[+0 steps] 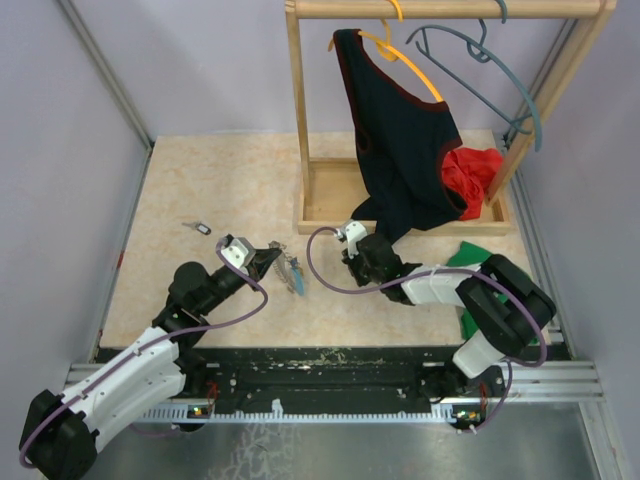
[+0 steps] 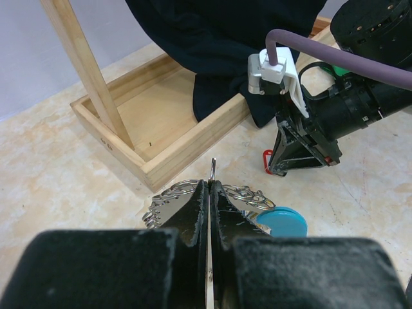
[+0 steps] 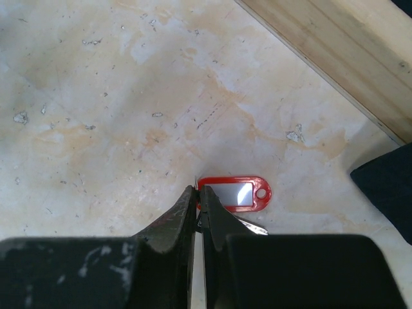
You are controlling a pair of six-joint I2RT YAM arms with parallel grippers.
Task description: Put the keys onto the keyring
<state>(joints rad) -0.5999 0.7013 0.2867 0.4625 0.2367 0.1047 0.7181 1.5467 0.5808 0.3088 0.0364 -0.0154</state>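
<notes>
The left gripper (image 2: 210,187) has its jaws pressed together on a thin metal sliver that stands up between the tips. The grey coiled wire of the keyring (image 2: 172,195) comes out on either side of the fingers, so the grip looks to be on the keyring itself. Its light-blue part (image 2: 282,222) hangs in the air just right of the fingers. All of this sits just in front of the front-left corner of the wooden rack (image 1: 303,190), on the arms' side. The right gripper (image 3: 199,193) is tipped down to the table in front of the rack's front rail. Its jaws are drawn in to a narrow slit at the left end of a red key tag (image 3: 235,193) with a white label. A bit of metal shows below the tag. Whether the jaws actually pinch the tag or only touch it cannot be told. A black-headed key (image 1: 200,228) lies well to the left of the rack, apart from both grippers. On the rack's top bar a black garment (image 1: 400,140) hangs from a yellow hanger (image 1: 405,60), its hem reaching the front rail. A grey-blue hanger (image 1: 490,80) hangs beside it. A red cloth (image 1: 475,175) lies in the rack's base, and a green cloth (image 1: 470,255) lies in front of the rack's right corner.
</notes>
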